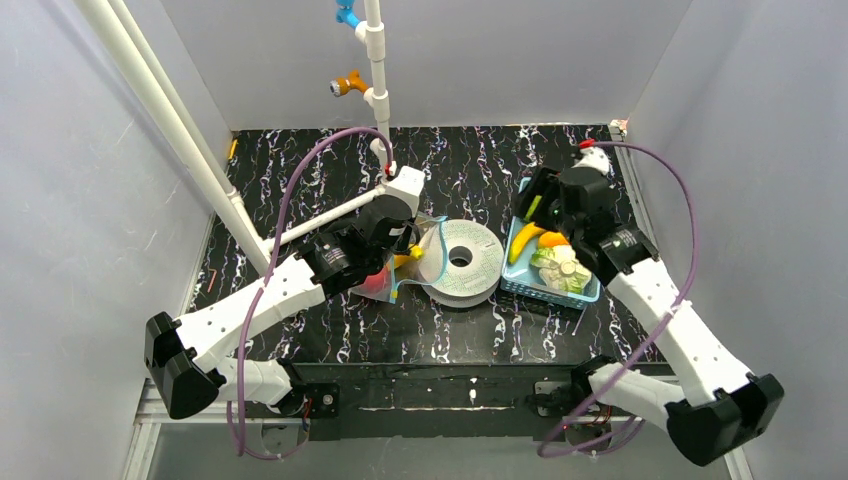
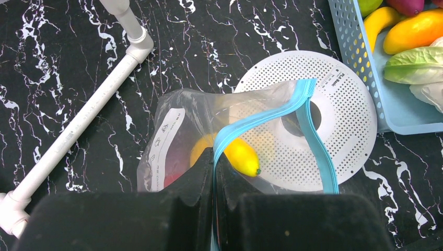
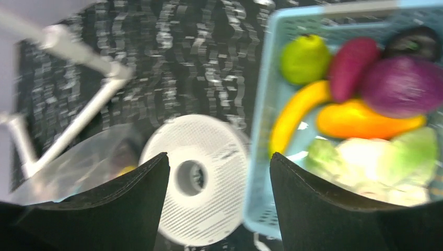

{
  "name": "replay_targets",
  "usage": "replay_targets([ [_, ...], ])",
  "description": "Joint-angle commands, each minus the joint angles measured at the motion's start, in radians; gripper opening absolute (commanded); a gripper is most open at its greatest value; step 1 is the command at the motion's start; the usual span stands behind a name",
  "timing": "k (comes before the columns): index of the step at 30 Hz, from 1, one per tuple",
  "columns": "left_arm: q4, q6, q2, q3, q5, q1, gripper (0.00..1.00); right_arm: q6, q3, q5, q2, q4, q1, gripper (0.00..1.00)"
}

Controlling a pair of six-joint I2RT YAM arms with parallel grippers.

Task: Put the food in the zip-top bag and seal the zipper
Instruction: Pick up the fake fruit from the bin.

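While the left hand (image 2: 214, 157) is clamped tight on the zipper (image 2: 261, 117), with the teal strip pinched between its fingers, the bag (image 2: 177, 120) lies left of the counter's (image 1: 300, 170) middle. The mouth end of the bag is draped over a white perforated disc (image 2: 345, 104). The other zipper strip lies apart from the gripped one, so the mouth stands open. Inside the bag sits a yellow piece (image 2: 240, 155), just beside the fingertips, and a red shape (image 2: 172, 178) shows dimly through the plastic. A white pipe (image 2: 78, 125) lies on the counter left of the bag. The right hand (image 3: 218, 157) hangs over the basket (image 3: 261, 104) near the counter's right edge, its fingers spread wide with nothing between them. The basket touches the disc's right side and holds a banana (image 3: 292, 117), a pear (image 3: 304, 58), an orange piece (image 3: 365, 119), purple pieces (image 3: 402, 86) and pale greens (image 3: 365, 162).
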State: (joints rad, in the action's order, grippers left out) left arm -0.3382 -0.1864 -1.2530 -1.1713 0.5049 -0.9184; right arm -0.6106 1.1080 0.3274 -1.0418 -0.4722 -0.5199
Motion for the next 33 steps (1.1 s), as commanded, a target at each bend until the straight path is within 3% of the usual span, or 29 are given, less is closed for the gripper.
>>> replay_targets([
  [1, 0.009, -0.006, 0.015, -0.001, 0.011, -0.002, 0.0, 0.032, -0.053, -0.144, -0.092, -0.051, 0.194, 0.76],
  [6, 0.005, -0.007, 0.008, -0.004, 0.008, -0.002, 0.0, 0.092, -0.022, -0.148, -0.237, -0.005, 0.278, 0.77],
  [12, 0.005, -0.006, 0.014, -0.004, 0.013, -0.002, 0.0, 0.19, 0.085, -0.049, -0.427, 0.1, 0.312, 0.77],
  [19, 0.007, -0.001, 0.015, -0.003, 0.022, -0.002, 0.0, 0.245, 0.294, -0.001, -0.698, 0.077, 0.339, 0.68],
  [24, 0.005, 0.0, 0.013, -0.004, 0.023, -0.001, 0.0, 0.261, 0.395, 0.066, -0.804, 0.001, 0.34, 0.58],
  [31, 0.003, -0.001, 0.022, -0.005, 0.02, -0.002, 0.0, 0.261, 0.387, -0.059, -0.858, 0.019, 0.345, 0.57],
  [33, 0.005, -0.001, 0.021, -0.006, 0.021, -0.002, 0.0, 0.261, 0.395, -0.073, -0.879, 0.015, 0.345, 0.52],
])
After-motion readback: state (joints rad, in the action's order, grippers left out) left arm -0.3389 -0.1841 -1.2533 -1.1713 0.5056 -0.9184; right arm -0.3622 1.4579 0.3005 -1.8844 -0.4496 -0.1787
